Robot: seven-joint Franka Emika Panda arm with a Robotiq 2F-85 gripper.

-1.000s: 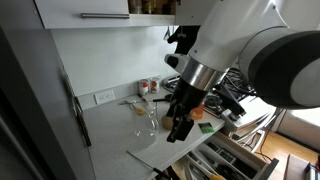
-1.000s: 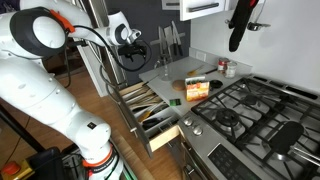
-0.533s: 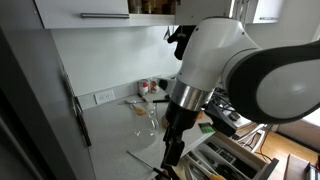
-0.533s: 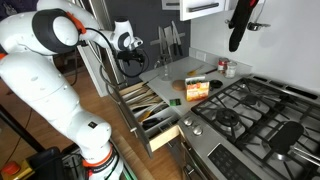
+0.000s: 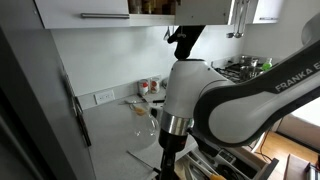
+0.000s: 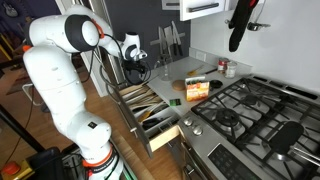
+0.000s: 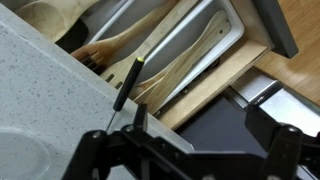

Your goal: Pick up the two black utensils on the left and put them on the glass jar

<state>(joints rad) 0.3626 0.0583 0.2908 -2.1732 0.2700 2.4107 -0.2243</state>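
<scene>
My gripper (image 7: 190, 150) is open and empty, its two fingers spread wide at the bottom of the wrist view. It hangs over the counter edge and the open drawer (image 6: 150, 112). One slim black-handled utensil (image 7: 128, 85) lies slanted on the counter, its handle jutting over the drawer's edge, just beyond my fingers. The dark tip next to it is part of my gripper. The clear glass jar (image 5: 149, 120) stands on the counter behind my arm, partly covered by it. In both exterior views the gripper (image 5: 168, 165) (image 6: 137, 66) is low at the drawer's counter end.
The drawer holds several wooden utensils (image 7: 190, 60). Small tin cans with red and white labels stand by the back wall. An orange and white box (image 6: 197, 88) lies on the counter beside the gas stove (image 6: 245, 110). The grey speckled counter (image 7: 40, 110) fills the wrist view's left.
The arm has swung forward and down, and the gripper has dropped from above the counter to the edge of the open drawer. The gripper stays open.
</scene>
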